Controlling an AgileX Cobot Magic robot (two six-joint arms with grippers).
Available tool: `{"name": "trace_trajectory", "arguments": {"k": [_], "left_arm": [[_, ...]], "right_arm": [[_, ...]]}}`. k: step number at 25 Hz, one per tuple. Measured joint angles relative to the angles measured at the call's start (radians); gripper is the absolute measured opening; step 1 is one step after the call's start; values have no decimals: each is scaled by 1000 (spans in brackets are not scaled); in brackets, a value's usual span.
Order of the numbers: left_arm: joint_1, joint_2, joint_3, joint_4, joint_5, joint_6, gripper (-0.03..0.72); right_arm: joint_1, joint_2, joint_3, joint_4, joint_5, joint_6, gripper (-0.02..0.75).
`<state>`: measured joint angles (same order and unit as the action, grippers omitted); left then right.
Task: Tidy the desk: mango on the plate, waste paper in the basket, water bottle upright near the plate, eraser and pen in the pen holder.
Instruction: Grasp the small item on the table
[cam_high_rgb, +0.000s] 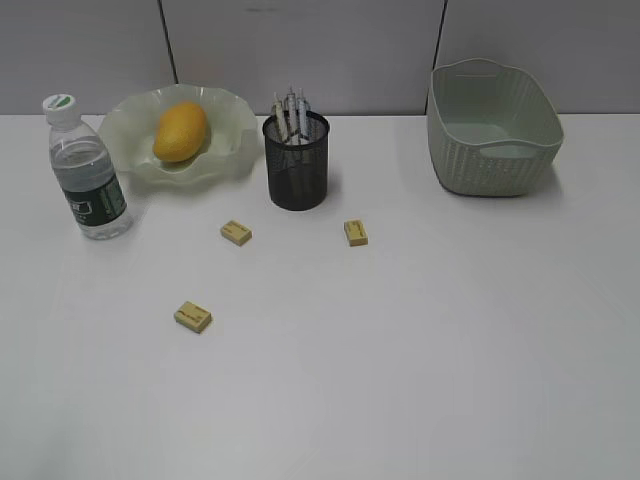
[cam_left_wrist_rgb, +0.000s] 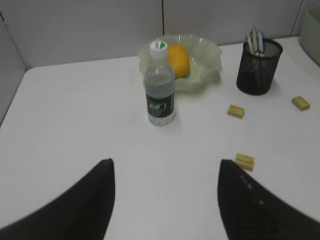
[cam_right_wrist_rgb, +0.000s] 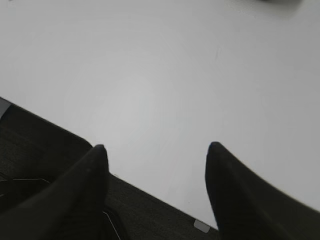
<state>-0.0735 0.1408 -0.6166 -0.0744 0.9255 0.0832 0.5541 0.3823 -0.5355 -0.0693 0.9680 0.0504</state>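
**Exterior view: a tidy desk with three erasers still lying out**

The exterior view shows much of the white desk (cam_high_rgb: 420, 360). The yellow mango (cam_high_rgb: 180, 131) lies in the wavy green plate (cam_high_rgb: 125, 135) at the back left. The water bottle (cam_high_rgb: 87, 170) stands upright just beside the plate, on its left. The black pen holder (cam_high_rgb: 296, 162) stands to the right of the plate with pens (cam_high_rgb: 291, 115) sticking out of the top. The green basket (cam_high_rgb: 492, 128) sits well apart at the back right. Three small tan erasers lie flat on the desk: one (cam_high_rgb: 236, 232) in front of the plate, one (cam_high_rgb: 356, 232) to the front right of the pen holder, and one (cam_high_rgb: 193, 317) nearer the front. No claw shows in this view.

The left wrist view shows what the exterior view does not: the left claw (cam_left_wrist_rgb: 165, 200), with its two dark fingers spread wide and nothing between them. The bottle (cam_left_wrist_rgb: 160, 85) stands beyond the claw, with the mango (cam_left_wrist_rgb: 178, 60) and plate (cam_left_wrist_rgb: 210, 57) behind it. The nearest eraser (cam_left_wrist_rgb: 245, 161) lies just beyond the right finger tip. It is not touching it.

The right wrist view shows the right claw (cam_right_wrist_rgb: 155, 150), also spread wide and empty. It hangs over bare desk (cam_right_wrist_rgb: 165, 75) near the desk's edge. None of the task's things show in this view.
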Motion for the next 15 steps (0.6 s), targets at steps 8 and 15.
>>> {"name": "trace_trajectory", "arguments": {"k": [8, 15], "left_arm": [[0, 349, -178, -94, -28, 0, 491], [0, 663, -321, -188, 21, 12, 512]], "right_arm": [[0, 0, 0, 0, 0, 1, 491], [0, 0, 0, 0, 0, 1, 491]]}}
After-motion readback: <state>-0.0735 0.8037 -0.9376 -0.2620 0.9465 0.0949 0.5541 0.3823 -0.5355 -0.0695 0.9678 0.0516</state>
